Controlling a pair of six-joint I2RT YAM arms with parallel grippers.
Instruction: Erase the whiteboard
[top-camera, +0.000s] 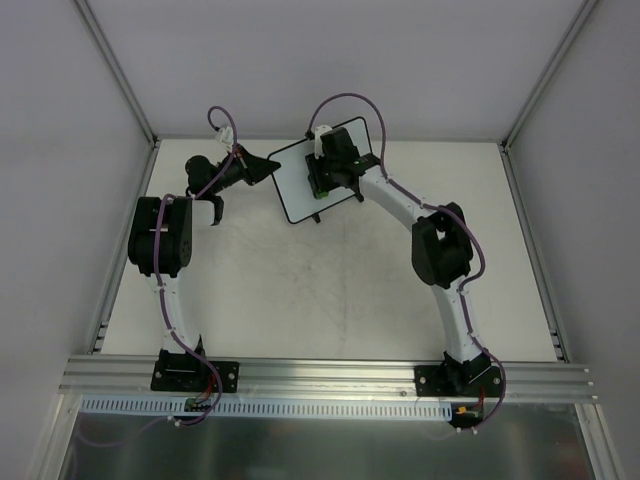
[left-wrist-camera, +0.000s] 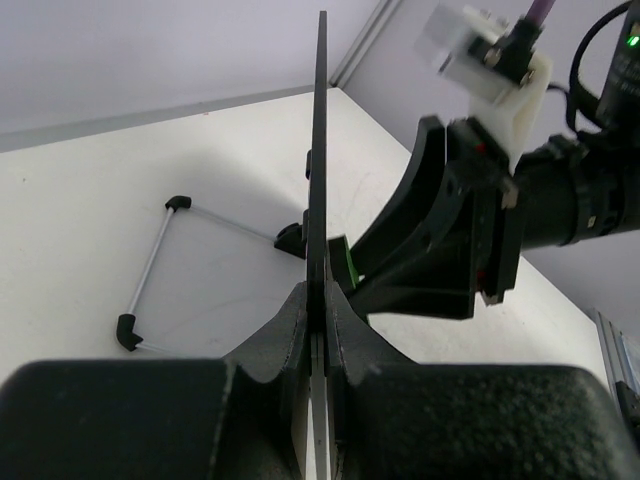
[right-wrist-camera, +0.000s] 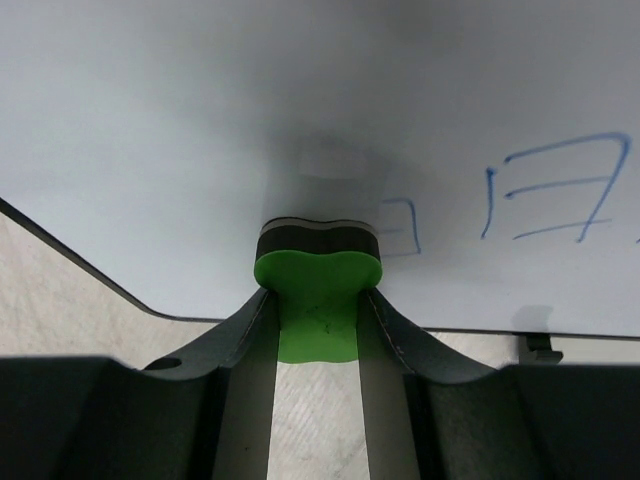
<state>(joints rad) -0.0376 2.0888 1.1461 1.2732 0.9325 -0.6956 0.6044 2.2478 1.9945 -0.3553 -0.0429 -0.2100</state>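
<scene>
Far across the table (top-camera: 330, 290), the whiteboard (top-camera: 295, 190) looks thin, stiff and light to me, best held by its frame edge. My left gripper (left-wrist-camera: 320, 300) has its jaws clamped there. The right gripper (top-camera: 322, 182) has its jaws pinching the green eraser (right-wrist-camera: 318, 270) at the board's face.

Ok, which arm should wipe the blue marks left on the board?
Right: the right gripper holds the green eraser against the whiteboard, beside the blue writing. The left gripper is clamped on the board's edge, holding it up.
</scene>
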